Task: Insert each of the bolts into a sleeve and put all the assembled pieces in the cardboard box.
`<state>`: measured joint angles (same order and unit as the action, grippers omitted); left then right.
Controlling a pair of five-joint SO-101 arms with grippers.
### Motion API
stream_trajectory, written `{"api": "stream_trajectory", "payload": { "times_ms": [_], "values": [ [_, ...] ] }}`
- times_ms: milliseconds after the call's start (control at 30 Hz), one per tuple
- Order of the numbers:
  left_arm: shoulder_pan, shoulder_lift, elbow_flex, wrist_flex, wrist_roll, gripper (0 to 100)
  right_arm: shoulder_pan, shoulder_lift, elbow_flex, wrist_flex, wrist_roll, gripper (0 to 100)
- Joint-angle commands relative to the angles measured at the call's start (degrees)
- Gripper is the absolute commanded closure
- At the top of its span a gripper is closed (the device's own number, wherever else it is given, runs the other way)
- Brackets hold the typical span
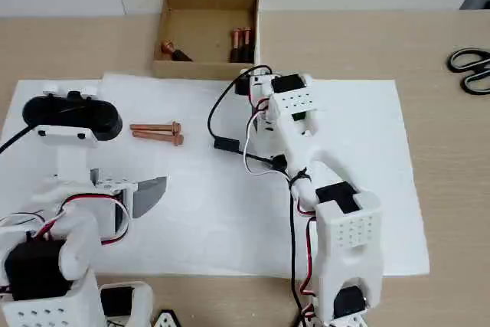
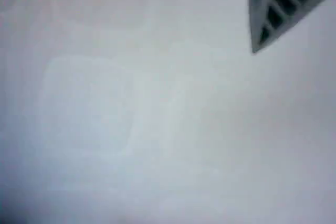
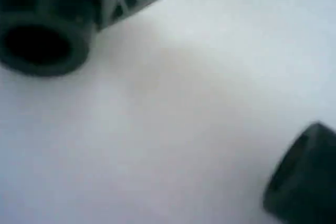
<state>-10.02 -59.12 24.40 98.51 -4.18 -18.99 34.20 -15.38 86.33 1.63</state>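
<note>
Bolts [image 1: 156,132], two side by side on the white sheet [image 1: 222,220] at left centre of the high view, lie with long axes left-right, just above the left arm's fingers [image 1: 150,194], the nearer arm, though whether those fingers are apart I cannot tell.

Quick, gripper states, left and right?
Left gripper: cannot be told.
Right gripper: cannot be told; a black sleeve lies close beside it.
</note>
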Motion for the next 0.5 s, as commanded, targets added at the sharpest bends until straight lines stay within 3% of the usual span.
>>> {"api": "stream_trajectory", "payload": {
  "times_ms": [0, 100, 200, 467],
  "values": [
    [-0.4, -0.6, -0.1, -1.1, -0.4, 64, 0.4, 2.7, 0.0, 1.1, 0.8, 86.3],
    [-0.4, -0.6, -0.1, -1.1, -0.4, 64, 0.4, 2.7, 0.0, 1.1, 0.9, 88.5],
    [-0.4, -0.6, -0.1, -1.1, -0.4, 64, 0.4, 2.7, -0.1, 0.8, 1.2, 99.7],
    [-0.4, -0.6, -0.1, -1.1, -0.4, 64, 0.7, -0.4, -0.2, 2.9, 3.3, 99.2]
  ]
}}
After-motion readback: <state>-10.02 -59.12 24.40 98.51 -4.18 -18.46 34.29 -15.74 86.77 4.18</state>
